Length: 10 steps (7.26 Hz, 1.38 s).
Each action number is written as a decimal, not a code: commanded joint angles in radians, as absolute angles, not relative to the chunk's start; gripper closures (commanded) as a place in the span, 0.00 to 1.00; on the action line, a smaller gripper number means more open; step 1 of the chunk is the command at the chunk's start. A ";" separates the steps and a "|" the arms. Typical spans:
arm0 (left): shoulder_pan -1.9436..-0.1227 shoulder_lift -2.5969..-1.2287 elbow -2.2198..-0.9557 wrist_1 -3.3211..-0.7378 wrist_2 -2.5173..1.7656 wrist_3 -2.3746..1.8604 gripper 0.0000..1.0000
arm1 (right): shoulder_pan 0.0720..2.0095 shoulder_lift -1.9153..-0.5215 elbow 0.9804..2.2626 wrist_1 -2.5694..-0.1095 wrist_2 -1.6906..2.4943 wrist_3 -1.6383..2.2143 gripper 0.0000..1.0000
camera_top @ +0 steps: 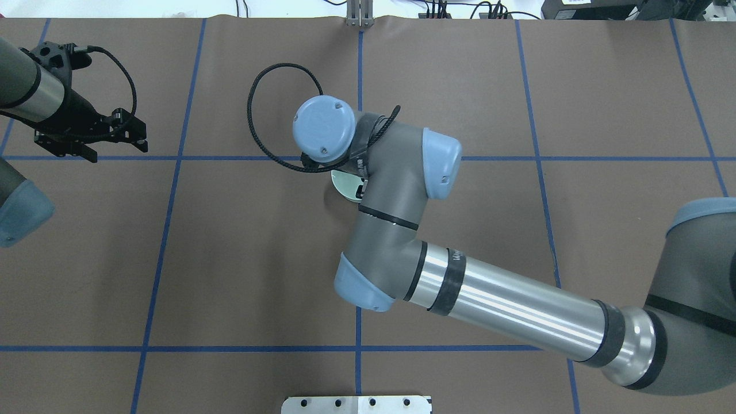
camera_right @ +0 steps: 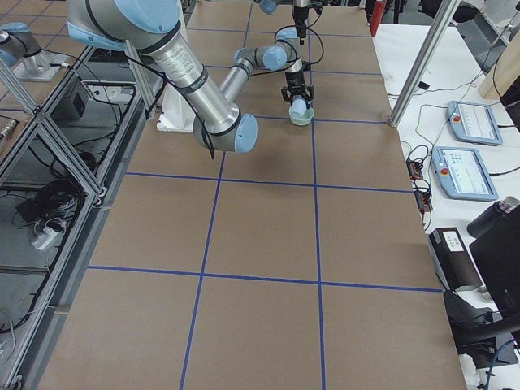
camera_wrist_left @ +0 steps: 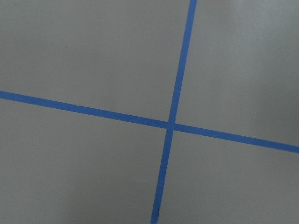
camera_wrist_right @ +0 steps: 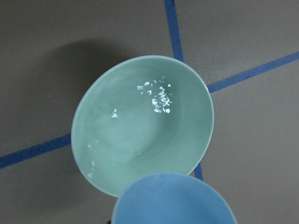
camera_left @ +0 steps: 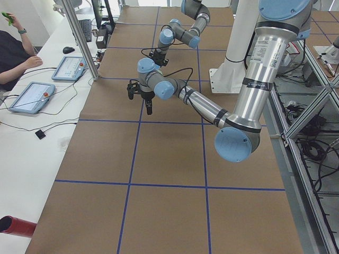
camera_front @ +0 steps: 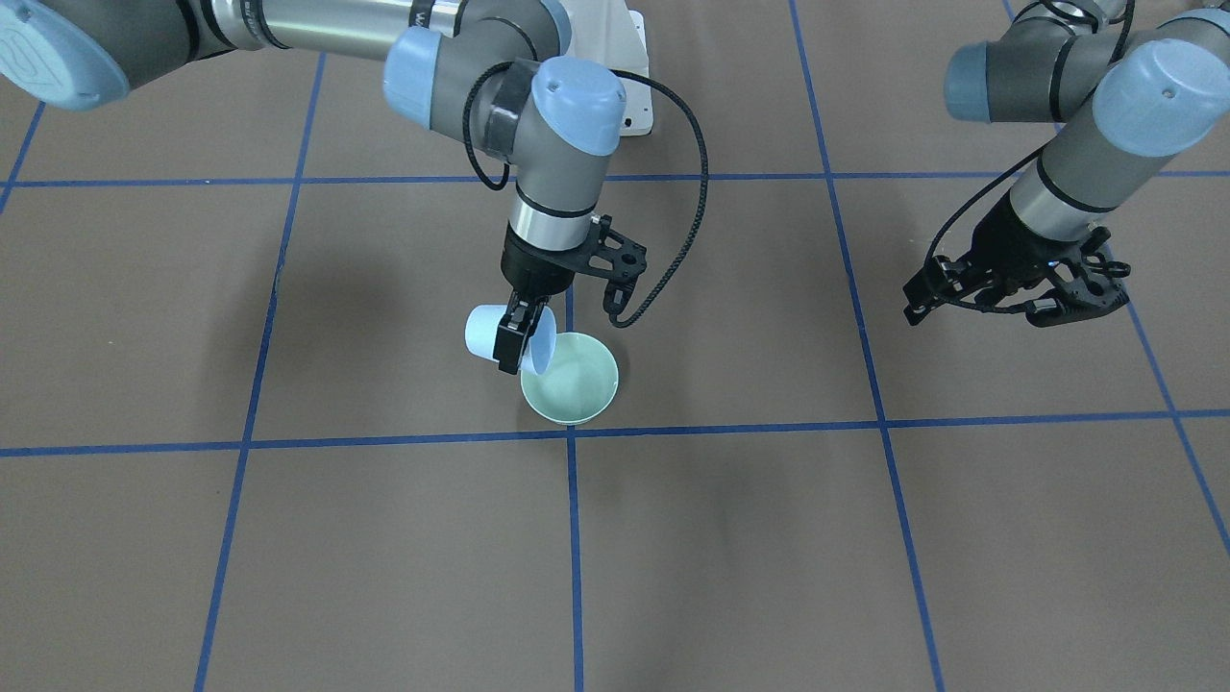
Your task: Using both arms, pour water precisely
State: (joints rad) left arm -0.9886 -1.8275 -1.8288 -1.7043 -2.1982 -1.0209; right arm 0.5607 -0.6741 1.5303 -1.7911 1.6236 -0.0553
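My right gripper (camera_front: pixel 517 336) is shut on a pale blue cup (camera_front: pixel 480 332), which is tipped on its side with its mouth over the near rim of a pale green bowl (camera_front: pixel 577 389). The right wrist view looks down into the bowl (camera_wrist_right: pixel 140 135), with the cup's rim (camera_wrist_right: pixel 173 200) at the bottom edge. Water (camera_wrist_right: pixel 161 98) shows in the bowl as faint rippled glints. In the overhead view the right arm hides the cup and most of the bowl (camera_top: pixel 345 187). My left gripper (camera_front: pixel 975 309) hangs open and empty, far from the bowl, and also shows in the overhead view (camera_top: pixel 118 150).
Blue tape lines (camera_wrist_left: pixel 170 123) grid the brown table cover. The white pedestal (camera_front: pixel 634 86) stands behind the bowl. In the exterior left view an operator (camera_left: pixel 13 58) sits at a side bench with tablets (camera_left: pixel 32 96).
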 commanded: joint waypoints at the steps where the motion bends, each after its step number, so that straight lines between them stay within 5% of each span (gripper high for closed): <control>1: -0.988 -1.829 -1.832 -1.704 -2.198 -1.029 0.00 | 0.658 -0.816 1.763 -1.708 1.753 0.108 1.00; 4: -0.988 -1.829 -1.838 -1.701 -2.198 -1.034 0.00 | 0.767 -1.013 1.914 -1.516 1.767 0.386 1.00; 10: -0.988 -1.827 -1.841 -1.700 -2.198 -1.035 0.00 | 1.017 -1.456 1.918 -1.183 1.612 0.871 1.00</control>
State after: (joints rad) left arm -0.9879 -1.8270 -1.8396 -1.6996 -2.1981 -1.0354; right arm 1.0069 -1.3368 1.9244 -1.3184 1.7047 0.8094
